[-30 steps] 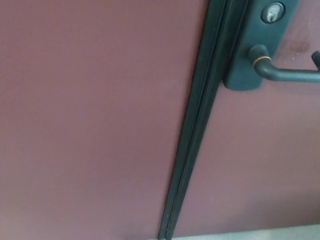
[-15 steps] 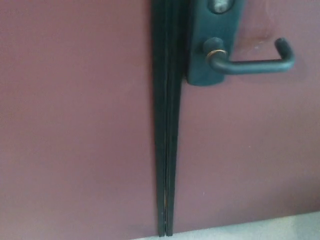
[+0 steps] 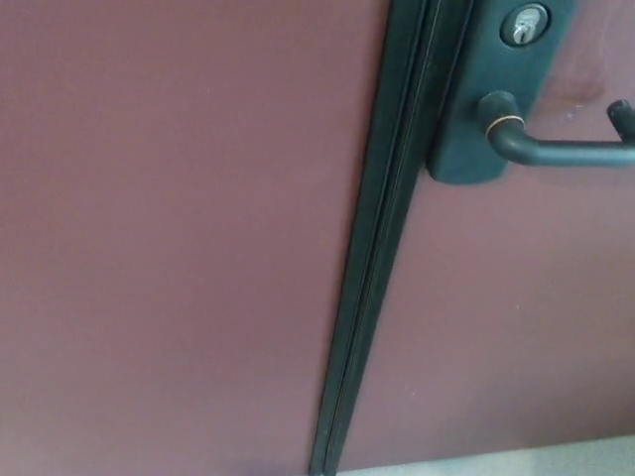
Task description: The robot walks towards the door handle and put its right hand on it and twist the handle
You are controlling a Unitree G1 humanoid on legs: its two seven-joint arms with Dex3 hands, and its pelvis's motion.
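Door handle (image 3: pixel 566 149) juts level from its dark plate (image 3: pixel 486 99); neither hand shows.

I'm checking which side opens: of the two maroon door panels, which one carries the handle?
The right-hand panel: the dark plate with the lever handle and keyhole sits on it. The left panel is bare.

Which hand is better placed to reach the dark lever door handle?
Right, probably. Neither hand is in view, but the dark lever door handle sits at the picture's upper right, the robot's right side.
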